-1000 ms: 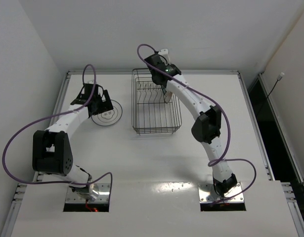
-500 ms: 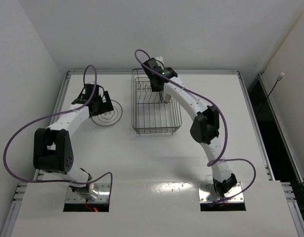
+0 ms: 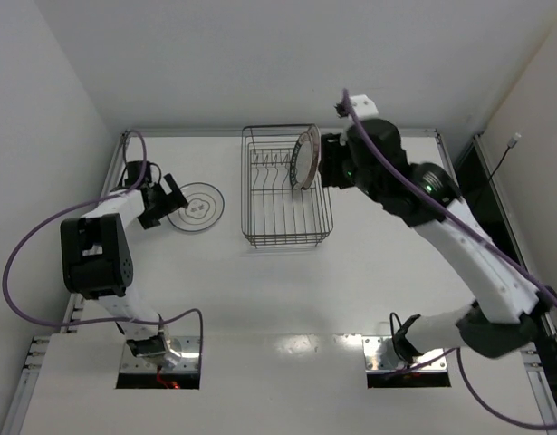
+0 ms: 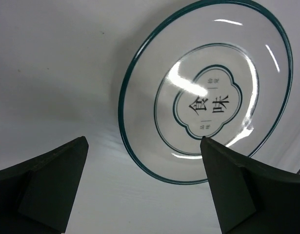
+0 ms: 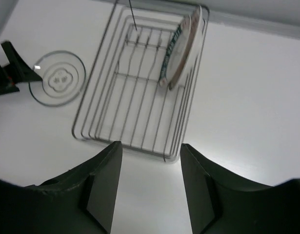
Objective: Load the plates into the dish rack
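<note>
A: Status?
B: Two plates (image 5: 184, 44) on edge in rack (image 3: 287, 213), right side. Third plate (image 4: 208, 92) flat on bench (image 3: 350, 299), left of rack.
A: Holding anything?
B: No. Left gripper (image 4: 144, 141) and right gripper (image 5: 150, 146) both released.

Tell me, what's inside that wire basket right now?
Two plates stand on edge in the dish rack, leaning together at one end: a blue-rimmed plate in front and a white plate behind it, its face mostly covered. The other prongs are bare.
</note>
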